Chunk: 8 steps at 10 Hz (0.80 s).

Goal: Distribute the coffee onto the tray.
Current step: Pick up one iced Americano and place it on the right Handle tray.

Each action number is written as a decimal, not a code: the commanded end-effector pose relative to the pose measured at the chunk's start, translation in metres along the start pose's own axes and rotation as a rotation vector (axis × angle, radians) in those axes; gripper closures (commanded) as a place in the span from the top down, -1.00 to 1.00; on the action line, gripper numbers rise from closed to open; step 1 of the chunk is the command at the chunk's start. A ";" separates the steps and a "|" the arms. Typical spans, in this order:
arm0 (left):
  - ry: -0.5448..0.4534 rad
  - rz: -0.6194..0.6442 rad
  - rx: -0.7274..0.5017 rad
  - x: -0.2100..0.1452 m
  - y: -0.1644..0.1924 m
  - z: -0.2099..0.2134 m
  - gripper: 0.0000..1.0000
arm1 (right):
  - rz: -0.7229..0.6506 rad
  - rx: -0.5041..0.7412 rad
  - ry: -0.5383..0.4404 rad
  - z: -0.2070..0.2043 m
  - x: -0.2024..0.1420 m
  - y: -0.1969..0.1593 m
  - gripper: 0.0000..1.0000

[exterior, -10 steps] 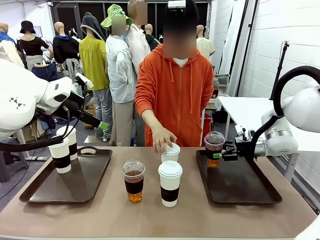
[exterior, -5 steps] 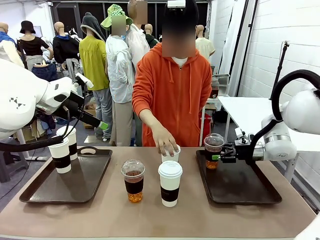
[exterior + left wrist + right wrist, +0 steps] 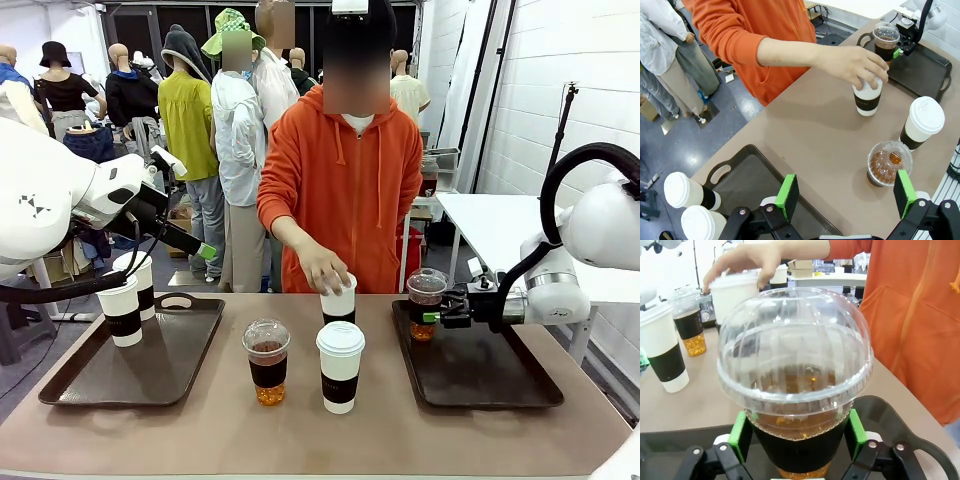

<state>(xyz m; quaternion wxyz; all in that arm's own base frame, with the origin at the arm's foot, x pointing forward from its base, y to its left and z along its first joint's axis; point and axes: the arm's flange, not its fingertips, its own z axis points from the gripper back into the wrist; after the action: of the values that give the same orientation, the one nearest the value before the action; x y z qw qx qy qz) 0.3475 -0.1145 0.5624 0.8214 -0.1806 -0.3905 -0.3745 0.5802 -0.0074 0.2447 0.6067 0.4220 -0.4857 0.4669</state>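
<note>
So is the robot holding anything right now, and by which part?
No. The right arm's jaws have let go of the clear domed cup and are open around its dark sleeve, below the lid. The left arm's jaws are open and empty.

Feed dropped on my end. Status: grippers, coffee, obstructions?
Left gripper open, empty, raised by left tray. Right gripper opening around clear cup at right tray. Person's hand on white cup mid-table.

Four white lidded paper cups, black sleeves, upright: cup one, cup two at table's 9 o'clock; cup three centre; cup four at 12. Clear domed, brown liquid: cup five at cup three's 9 o'clock; cup six at 3.
</note>
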 end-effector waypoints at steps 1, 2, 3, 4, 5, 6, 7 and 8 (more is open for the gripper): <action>-0.001 0.005 -0.011 -0.001 0.001 0.000 1.00 | -0.049 -0.022 0.005 -0.003 0.004 -0.004 1.00; -0.001 0.005 -0.011 -0.001 0.001 0.000 1.00 | -0.067 -0.025 0.009 -0.002 0.005 -0.003 1.00; -0.001 0.005 -0.011 -0.001 0.001 0.000 1.00 | -0.089 -0.025 0.012 0.000 0.006 0.000 1.00; -0.001 0.005 -0.011 -0.001 0.001 0.000 1.00 | -0.104 -0.032 0.029 0.002 0.006 0.005 1.00; -0.001 0.005 -0.011 -0.001 0.001 0.000 1.00 | -0.118 -0.040 0.042 0.006 0.006 0.008 1.00; -0.001 0.005 -0.011 -0.001 0.001 0.000 1.00 | -0.125 -0.050 0.063 0.013 0.006 0.014 1.00; -0.001 0.005 -0.011 -0.001 0.001 0.000 1.00 | -0.132 -0.061 0.077 0.019 0.007 0.018 1.00; -0.001 0.005 -0.011 -0.001 0.001 0.000 1.00 | -0.139 -0.068 0.088 0.024 0.007 0.022 1.00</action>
<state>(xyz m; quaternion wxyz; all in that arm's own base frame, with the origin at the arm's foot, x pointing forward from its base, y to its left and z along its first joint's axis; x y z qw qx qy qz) 0.3475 -0.1145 0.5624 0.8214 -0.1806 -0.3905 -0.3744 0.5661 -0.0265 0.2509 0.6563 0.4195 -0.4594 0.4268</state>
